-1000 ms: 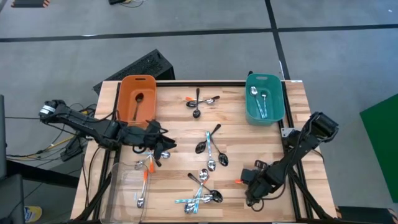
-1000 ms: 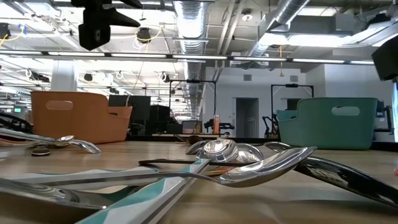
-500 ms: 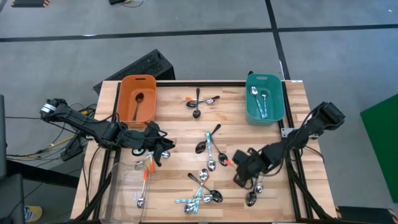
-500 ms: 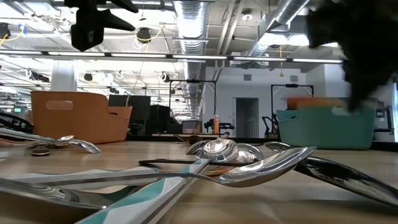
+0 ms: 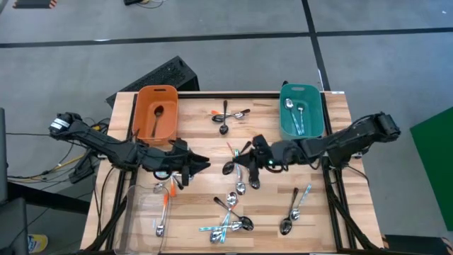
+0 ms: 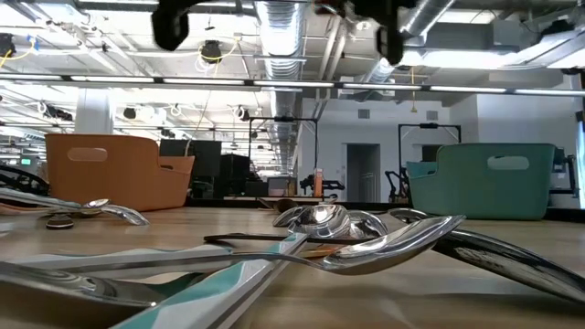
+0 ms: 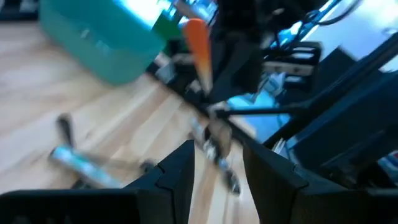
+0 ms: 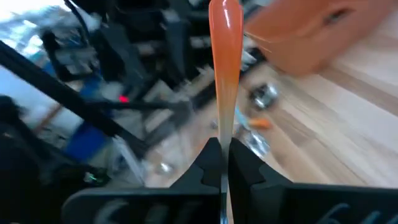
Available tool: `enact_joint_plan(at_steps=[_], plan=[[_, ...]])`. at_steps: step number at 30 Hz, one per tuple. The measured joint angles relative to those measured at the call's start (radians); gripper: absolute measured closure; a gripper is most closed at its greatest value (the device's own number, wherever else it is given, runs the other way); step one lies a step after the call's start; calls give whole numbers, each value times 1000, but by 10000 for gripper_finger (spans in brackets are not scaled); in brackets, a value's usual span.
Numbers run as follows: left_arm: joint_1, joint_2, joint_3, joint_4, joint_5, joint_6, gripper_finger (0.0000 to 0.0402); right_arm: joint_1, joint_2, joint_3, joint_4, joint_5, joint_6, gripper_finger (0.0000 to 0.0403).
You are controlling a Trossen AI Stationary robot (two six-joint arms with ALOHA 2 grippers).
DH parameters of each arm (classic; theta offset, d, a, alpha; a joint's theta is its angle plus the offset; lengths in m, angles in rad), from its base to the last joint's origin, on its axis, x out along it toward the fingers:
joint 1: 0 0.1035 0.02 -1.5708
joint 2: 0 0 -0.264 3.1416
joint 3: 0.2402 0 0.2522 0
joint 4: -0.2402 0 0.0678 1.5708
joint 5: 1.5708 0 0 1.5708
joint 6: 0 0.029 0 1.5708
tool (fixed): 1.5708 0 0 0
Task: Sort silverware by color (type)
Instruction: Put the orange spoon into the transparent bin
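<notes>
Both grippers mid-table: R gripper (image 8: 221, 163) pinching orange-handled spoon (image 8: 224, 43); L gripper (image 7: 217, 163) spread, empty, near orange bin (image 5: 156, 112).

1 bin (image 5: 157, 112) sits left, 1 bin (image 5: 301, 111) right, spoons (image 5: 238, 177) between.

Both arms reach toward mid-counter, facing each other; the right hand (image 5: 249, 160) is pinched tight, the left hand (image 5: 200, 164) spread apart.
</notes>
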Motion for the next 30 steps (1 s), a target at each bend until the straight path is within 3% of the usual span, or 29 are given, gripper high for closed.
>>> enact_joint_plan(at_steps=[6, 11, 21, 30], plan=[[29, 41, 0, 186, 4, 131, 278, -34, 73, 0, 220, -156, -26, 385], [57, 41, 0, 202, 31, 172, 277, -33, 121, 4, 337, -192, -27, 385], [119, 42, 0, 286, 221, 246, 274, -33, 138, 52, 358, -194, -96, 385], [179, 42, 0, 308, 318, 253, 210, -33, 139, 51, 358, -194, -97, 385]])
